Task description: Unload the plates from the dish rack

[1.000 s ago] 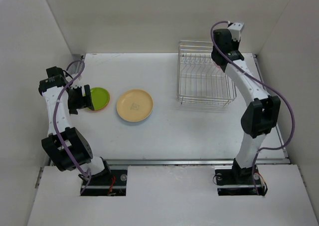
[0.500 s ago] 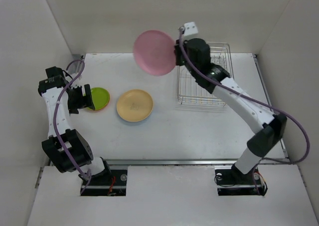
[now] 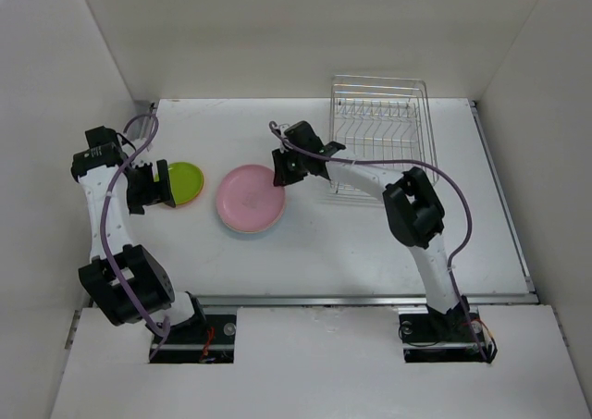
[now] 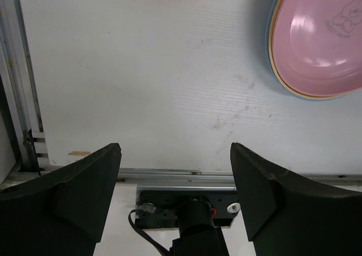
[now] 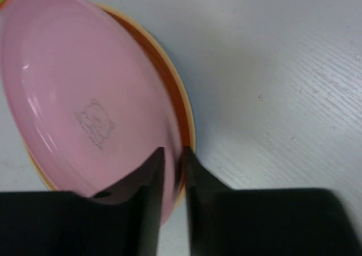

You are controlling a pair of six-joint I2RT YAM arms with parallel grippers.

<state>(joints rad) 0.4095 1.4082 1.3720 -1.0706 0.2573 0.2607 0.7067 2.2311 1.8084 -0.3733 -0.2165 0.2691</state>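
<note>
Top external: dish rack point(image 3: 381, 114) looks empty. Pink plate point(image 3: 250, 195) lies atop other plates point(image 4: 275, 69), lime green plate point(image 3: 185, 180) further left. R gripper point(image 5: 172, 151) straddles pink rim, can't tell if pinching. L gripper point(image 4: 175, 154) agape, empty. Judged nearly done.

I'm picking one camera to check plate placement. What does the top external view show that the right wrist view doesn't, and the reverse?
Only the top external view shows the dish rack, with no plates in it, and the left gripper at the far left. The right wrist view better shows the bear print on the pink plate and the rim of another plate beneath it. Both show the pink plate with the right gripper at its rim.
</note>
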